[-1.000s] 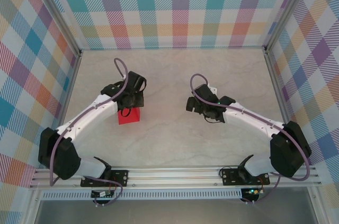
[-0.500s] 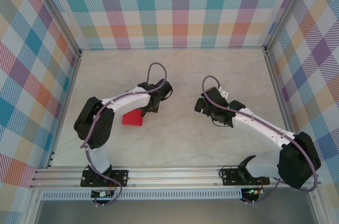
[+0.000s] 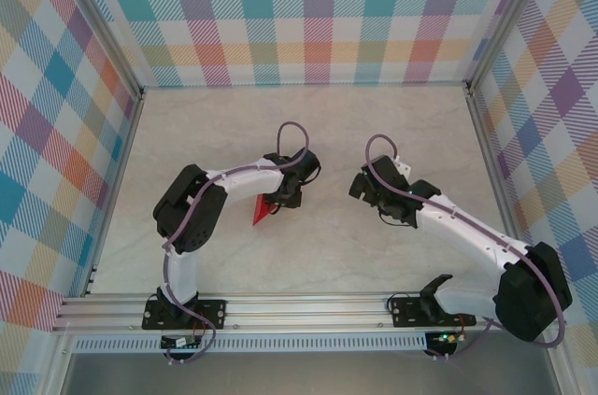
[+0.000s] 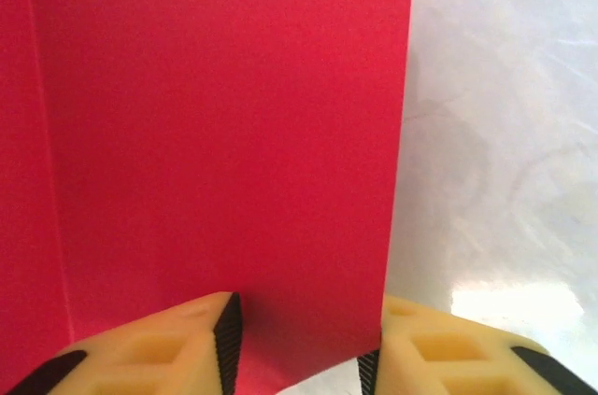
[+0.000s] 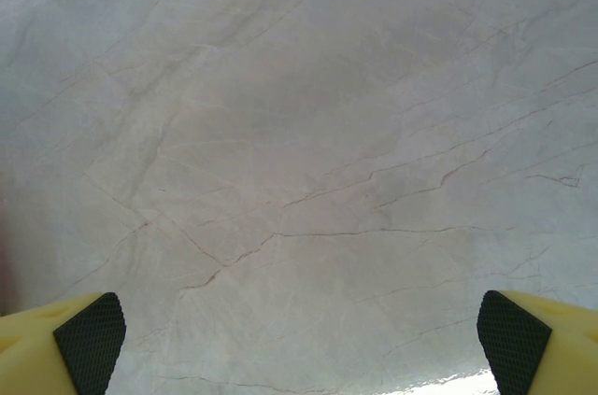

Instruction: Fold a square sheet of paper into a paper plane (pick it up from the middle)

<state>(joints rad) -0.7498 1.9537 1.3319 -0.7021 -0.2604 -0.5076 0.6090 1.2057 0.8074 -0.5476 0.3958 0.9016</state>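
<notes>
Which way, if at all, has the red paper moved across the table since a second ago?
Yes. The red paper has shifted to the right in the top view, farther from the left side rail.

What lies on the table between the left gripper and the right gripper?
Nothing: the top view shows bare marbled table between the left gripper and the right gripper.

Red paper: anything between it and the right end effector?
Yes, the left end effector. The red paper sits at the left end effector, whose jaws stand apart around its near edge. The right end effector is wide open over bare table, and that tabletop and the left end effector separate them in the top view.
</notes>
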